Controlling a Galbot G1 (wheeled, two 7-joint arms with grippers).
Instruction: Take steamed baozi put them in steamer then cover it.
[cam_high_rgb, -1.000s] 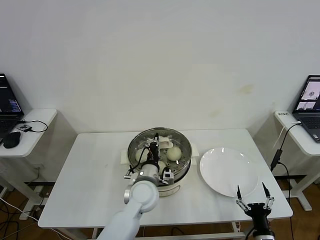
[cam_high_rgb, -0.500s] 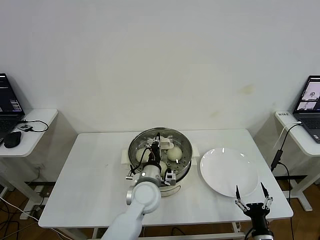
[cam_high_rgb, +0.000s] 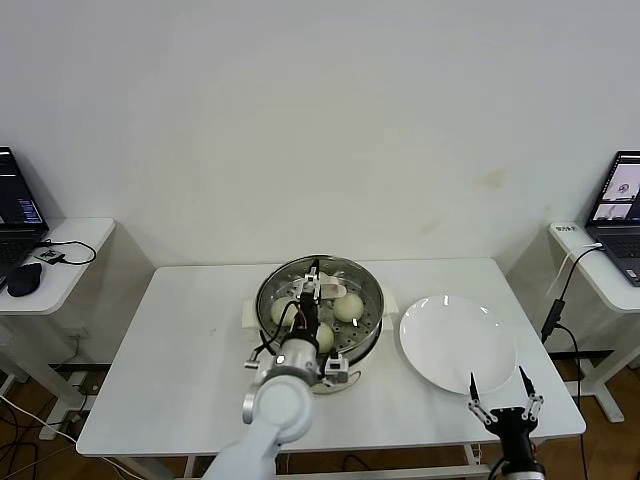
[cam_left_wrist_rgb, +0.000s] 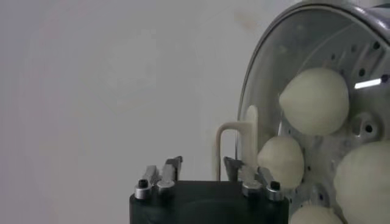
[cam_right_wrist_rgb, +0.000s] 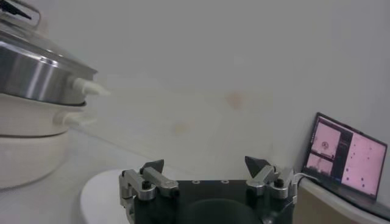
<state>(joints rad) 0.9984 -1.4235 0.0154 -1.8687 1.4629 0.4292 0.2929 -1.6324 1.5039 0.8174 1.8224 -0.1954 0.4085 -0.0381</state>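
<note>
The steamer (cam_high_rgb: 367, 335) stands at the table's middle, a steel pot on a white base. The clear glass cover (cam_high_rgb: 345, 272) lies on it, its cream handle (cam_high_rgb: 327, 288) on top. Through the glass I see steamed baozi (cam_high_rgb: 347, 307) inside; several show in the left wrist view (cam_left_wrist_rgb: 314, 100). My left gripper (cam_high_rgb: 313, 300) is over the cover, open, its fingertips just short of the handle (cam_left_wrist_rgb: 248, 143) and holding nothing. My right gripper (cam_high_rgb: 505, 392) is open and empty at the table's front right. The steamer also shows in the right wrist view (cam_right_wrist_rgb: 36, 73).
A flat white plate (cam_high_rgb: 458, 342) lies right of the steamer, just beyond my right gripper. Side tables stand at both ends, each with a laptop, one on the left (cam_high_rgb: 15, 215) and one on the right (cam_high_rgb: 620, 205). A black cable hangs by the right table.
My left arm has drawn back a little toward me, away from the cover's handle. The cover stays on the steamer. The right arm has barely moved.
</note>
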